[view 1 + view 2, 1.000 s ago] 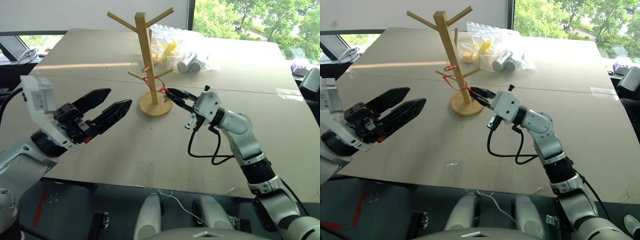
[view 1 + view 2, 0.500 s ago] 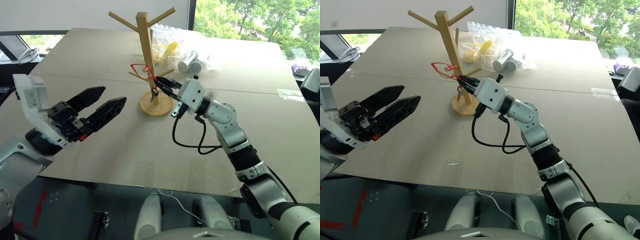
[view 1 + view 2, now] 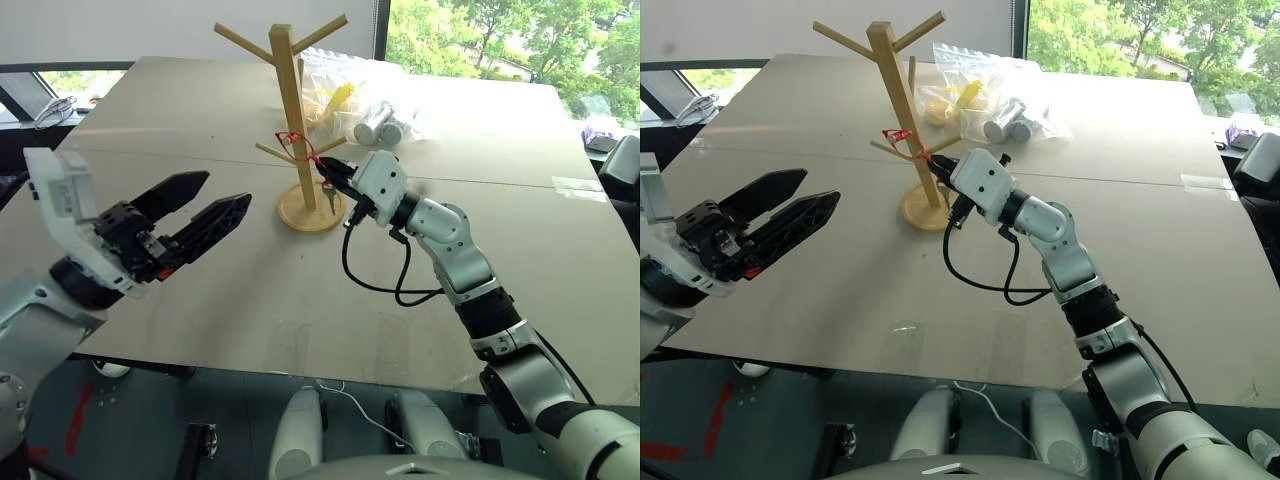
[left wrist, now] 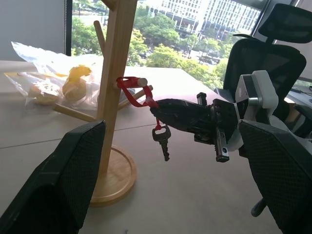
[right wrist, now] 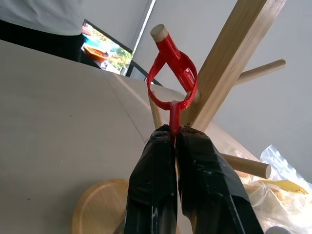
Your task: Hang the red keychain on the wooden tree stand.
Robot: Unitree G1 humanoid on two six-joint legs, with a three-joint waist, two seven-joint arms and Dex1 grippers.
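1. Your red keychain [image 4: 136,91] is a flat red cord loop with a small silver key [image 4: 163,139] dangling below it.
2. You can see the loop slipped over a lower peg of the wooden tree stand [image 3: 289,110], which rises from its round base on the bench [image 3: 300,300].
3. Your right gripper [image 5: 174,135] has its jaws pressed together on the keychain's red stem, just beside the post.
4. Your left gripper [image 3: 205,205] hovers well apart with its jaws spread wide, holding nothing.
5. You have no readable writing or labels.
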